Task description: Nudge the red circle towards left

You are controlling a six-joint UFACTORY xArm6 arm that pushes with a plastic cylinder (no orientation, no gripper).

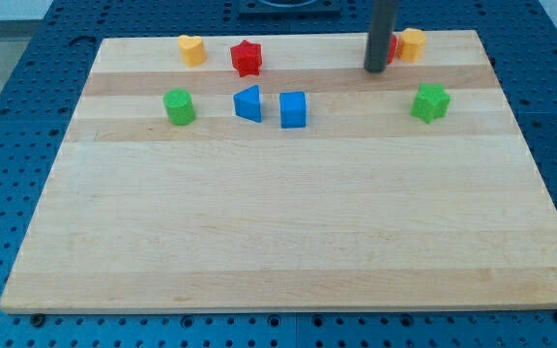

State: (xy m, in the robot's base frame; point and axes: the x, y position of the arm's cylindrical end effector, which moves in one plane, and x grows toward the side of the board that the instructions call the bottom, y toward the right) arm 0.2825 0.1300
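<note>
Pale wooden board (288, 232) on a blue perforated table (27, 87), carrying eight small blocks in all. Two yellow: a heart (191, 49) near the view's top left, and a yellow block (413, 43), shape unclear, near the top right. Two red: a star (247, 58) just to the right of the heart, and the red circle (392, 48), almost wholly hidden behind the rod, showing only as a red sliver squeezed against the yellow block's left side. Two green: a cylinder (179, 106) at the left of the lower row, and a star (430, 101) far off at the right. Two blue, side by side in the middle of that row: a wedge-like block (249, 103) and a cube (294, 109). Dark rod down from the top edge, my tip (375, 70) just in front of the red circle, contact impossible to tell. No jaws on this rod, so nothing wide, narrow or holding.
</note>
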